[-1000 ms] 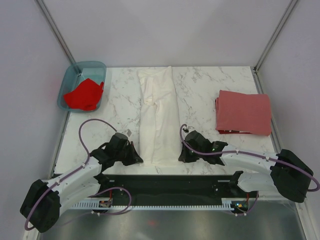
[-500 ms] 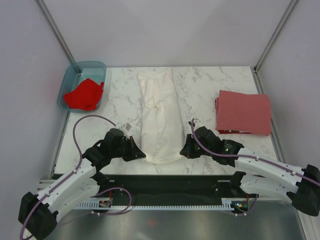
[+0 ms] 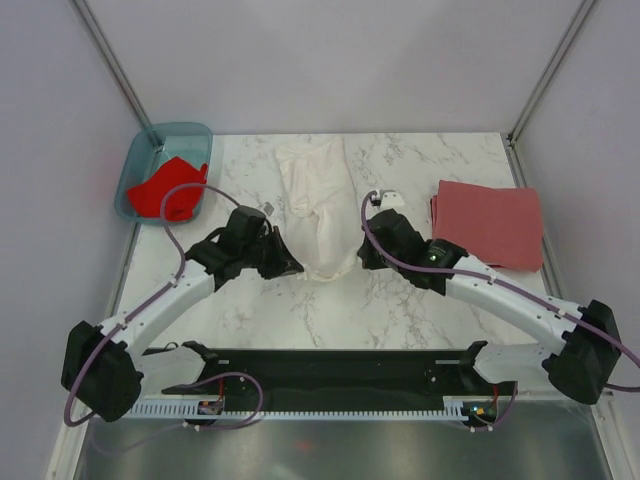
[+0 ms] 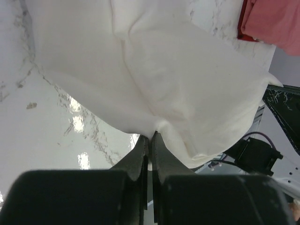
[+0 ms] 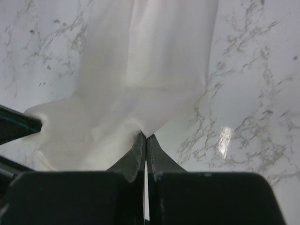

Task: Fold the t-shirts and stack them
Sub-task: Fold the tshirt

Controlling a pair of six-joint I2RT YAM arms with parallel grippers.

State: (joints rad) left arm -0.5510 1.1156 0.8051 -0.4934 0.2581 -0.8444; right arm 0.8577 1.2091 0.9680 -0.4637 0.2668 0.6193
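Left hand (image 4: 151,136): fingers pressed together, pinching the near-left corner of the white t-shirt (image 3: 318,200).
Right hand (image 5: 145,137): pressed together, pinching the near-right corner.
Shirt position: centre of the worktop (image 3: 420,300), near end lifted.
Technique: carry both corners level; lay the hem squarely on the far edge.

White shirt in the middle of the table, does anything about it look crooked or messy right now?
Yes. The white shirt is rumpled and bunched at its near end, where the left gripper and right gripper each pinch a corner. That looks like a fold half done, not damage.
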